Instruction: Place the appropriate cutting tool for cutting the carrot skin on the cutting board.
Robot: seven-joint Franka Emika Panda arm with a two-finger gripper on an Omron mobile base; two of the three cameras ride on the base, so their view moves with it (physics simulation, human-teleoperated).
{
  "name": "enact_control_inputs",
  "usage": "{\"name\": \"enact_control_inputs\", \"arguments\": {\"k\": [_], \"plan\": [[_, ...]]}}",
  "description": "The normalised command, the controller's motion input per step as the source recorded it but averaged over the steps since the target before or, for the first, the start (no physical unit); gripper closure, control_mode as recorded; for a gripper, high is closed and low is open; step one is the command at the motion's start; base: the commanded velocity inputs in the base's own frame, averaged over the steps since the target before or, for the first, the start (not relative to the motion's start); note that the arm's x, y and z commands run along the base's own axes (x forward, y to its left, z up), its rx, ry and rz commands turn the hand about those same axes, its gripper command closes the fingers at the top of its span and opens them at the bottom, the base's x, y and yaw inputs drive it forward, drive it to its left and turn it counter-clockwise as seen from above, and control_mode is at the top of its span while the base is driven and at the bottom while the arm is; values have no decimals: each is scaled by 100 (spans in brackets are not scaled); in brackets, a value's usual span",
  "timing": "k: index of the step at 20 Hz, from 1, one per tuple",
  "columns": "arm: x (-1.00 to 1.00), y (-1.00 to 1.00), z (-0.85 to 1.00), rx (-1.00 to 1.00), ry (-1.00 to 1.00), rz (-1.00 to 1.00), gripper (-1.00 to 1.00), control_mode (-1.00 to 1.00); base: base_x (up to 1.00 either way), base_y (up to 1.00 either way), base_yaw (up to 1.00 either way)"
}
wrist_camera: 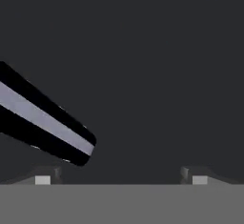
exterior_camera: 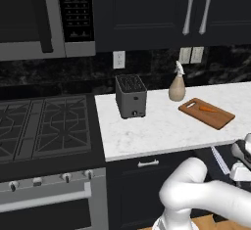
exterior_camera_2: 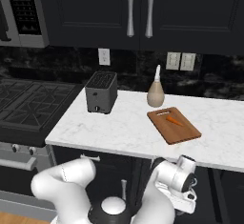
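My gripper [wrist_camera: 121,174] hangs wide and empty below counter height — the cutting board [exterior_camera_2: 174,125], carrot [exterior_camera_2: 174,120] on it, lies up and ahead.

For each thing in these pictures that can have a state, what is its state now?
gripper: open, facing a dark surface
carrot: lying on the cutting board
cutting board: flat on the counter
toaster: upright, slots empty
spray bottle: upright beside the board
upper cabinet doors: closed

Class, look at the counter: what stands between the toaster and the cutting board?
In both base views, the beige spray bottle stands between the toaster and the cutting board, back near the wall; the marble counter in front of it is bare.
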Motion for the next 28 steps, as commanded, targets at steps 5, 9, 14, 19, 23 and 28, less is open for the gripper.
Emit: {"name": "enact_control_inputs", "arguments": {"k": [5,9,14,19,23,28], "plan": [[-97,6,0,0,19,1,-100,-100,0,0,0],[-62,0,9,0,12,0,-100,-100,0,0,0],[18,0,73,0,5,0,-100,-100,0,0,0],[88,-11,73,0,2,0,-100,-100,0,0,0],[90,-30,11,0,-3,-2,-100,-100,0,0,0],[65,-27,-3,0,-14,-4,-100,-100,0,0,0]]}}
